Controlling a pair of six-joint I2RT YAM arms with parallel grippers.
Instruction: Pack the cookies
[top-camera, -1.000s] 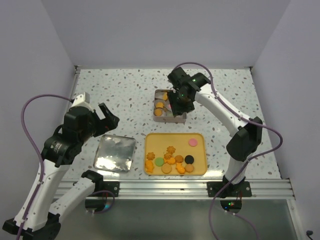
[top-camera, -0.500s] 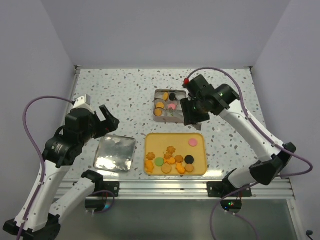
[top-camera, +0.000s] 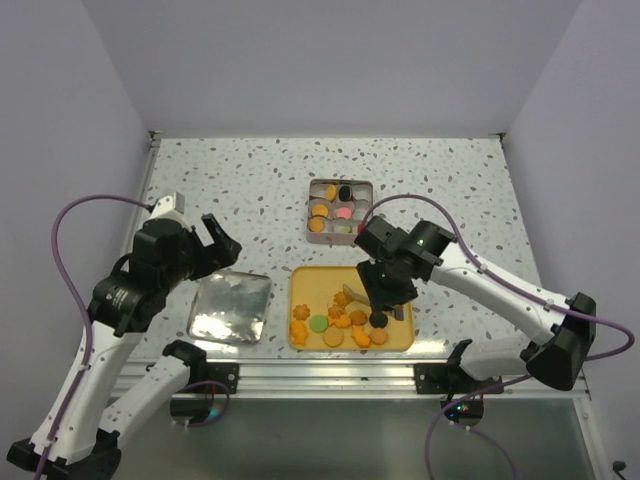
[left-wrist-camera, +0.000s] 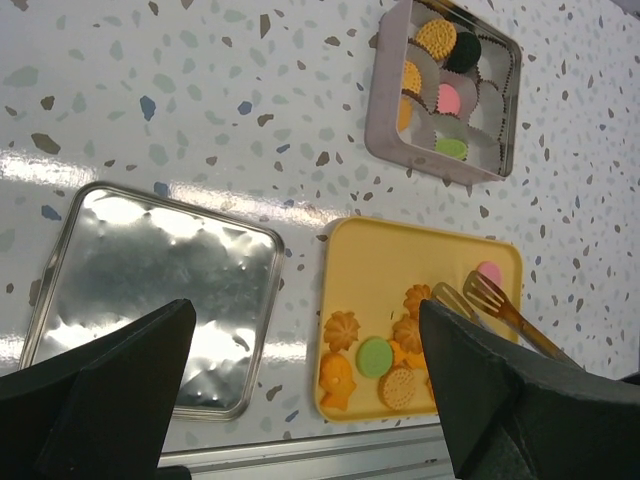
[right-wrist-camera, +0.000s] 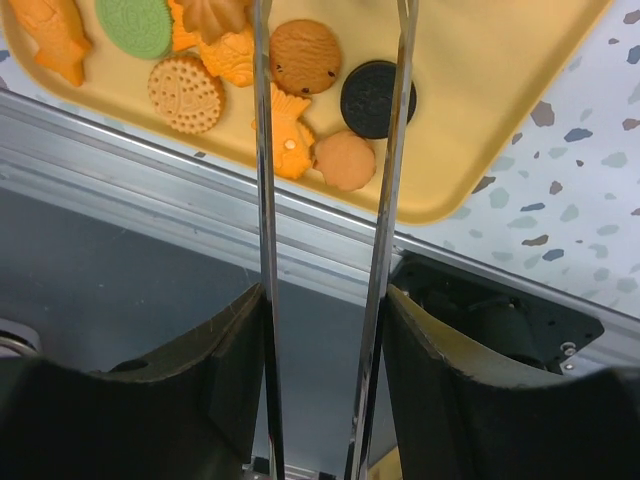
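Right wrist view: the right hand (right-wrist-camera: 325, 340) pinches thin metal tongs (right-wrist-camera: 262, 200) over cookies (right-wrist-camera: 304, 55), probably light and brittle, best nipped gently across their edges.

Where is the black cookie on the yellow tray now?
In the top view, the black cookie lies in the yellow tray's near-right part, right of a brown cookie and behind a tan cookie.

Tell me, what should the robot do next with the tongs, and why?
Probably lower the tongs a little and pinch one cookie, maybe the pink cookie beside their tips. The right hand holds the tongs over the yellow tray, nothing sits between the tips, and the tin has empty paper cups.
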